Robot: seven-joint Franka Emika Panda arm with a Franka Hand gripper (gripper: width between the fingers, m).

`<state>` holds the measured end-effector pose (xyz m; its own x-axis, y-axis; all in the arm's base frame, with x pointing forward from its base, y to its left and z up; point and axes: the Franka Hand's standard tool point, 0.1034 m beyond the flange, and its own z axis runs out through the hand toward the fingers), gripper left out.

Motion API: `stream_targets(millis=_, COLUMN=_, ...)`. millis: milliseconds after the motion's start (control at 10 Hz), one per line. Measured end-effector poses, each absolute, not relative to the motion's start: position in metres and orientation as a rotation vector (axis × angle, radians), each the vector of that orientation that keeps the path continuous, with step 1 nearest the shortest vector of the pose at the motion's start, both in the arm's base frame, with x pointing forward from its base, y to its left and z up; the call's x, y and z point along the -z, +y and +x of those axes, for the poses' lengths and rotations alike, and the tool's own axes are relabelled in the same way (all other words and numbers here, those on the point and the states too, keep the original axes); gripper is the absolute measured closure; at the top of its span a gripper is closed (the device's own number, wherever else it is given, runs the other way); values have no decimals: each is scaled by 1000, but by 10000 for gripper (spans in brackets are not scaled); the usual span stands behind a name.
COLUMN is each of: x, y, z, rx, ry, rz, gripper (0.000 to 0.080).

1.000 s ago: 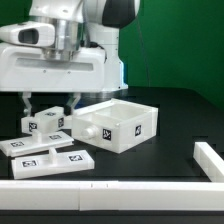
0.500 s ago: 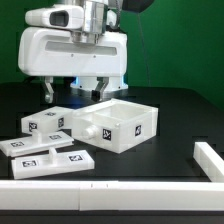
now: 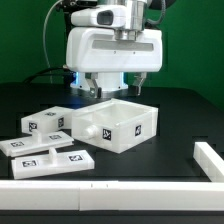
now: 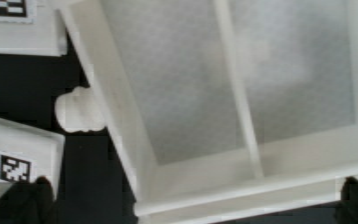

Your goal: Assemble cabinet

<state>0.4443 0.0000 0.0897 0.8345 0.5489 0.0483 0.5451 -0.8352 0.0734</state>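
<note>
**Jaws wide over the open cabinet**

On the exterior view's left, three flat white tagged pieces [image 3: 45,121] lie loose and close together on the black counter [image 3: 170,100]. The nearest one is just beside the cabinet. The white plastic box-like cabinet [image 3: 118,124] lies mid-counter with its open side up. It has a small round knob [image 4: 78,108] on the side facing those pieces and black-and-white square tags on its front faces. My gripper [image 3: 112,92] hangs over it, jaws spread wide apart and holding nothing. From the exterior view I cannot tell whether my fingertips touch the far rim. My wrist view looks down into the cabinet, where a thin divider splits the inside into two compartments. My dark fingertips [image 4: 16,205] show on either side of it. On the exterior view's right, a white rail [image 3: 210,160] lies well apart from the cabinet.
</note>
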Motion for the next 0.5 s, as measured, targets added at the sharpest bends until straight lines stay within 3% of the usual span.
stream_targets(millis=300, x=-86, y=4, z=440, rx=-75, ry=906, rz=2953, gripper=3)
stream_targets(millis=500, x=-82, y=38, z=427, rx=17, ry=1048, rz=2930, gripper=3)
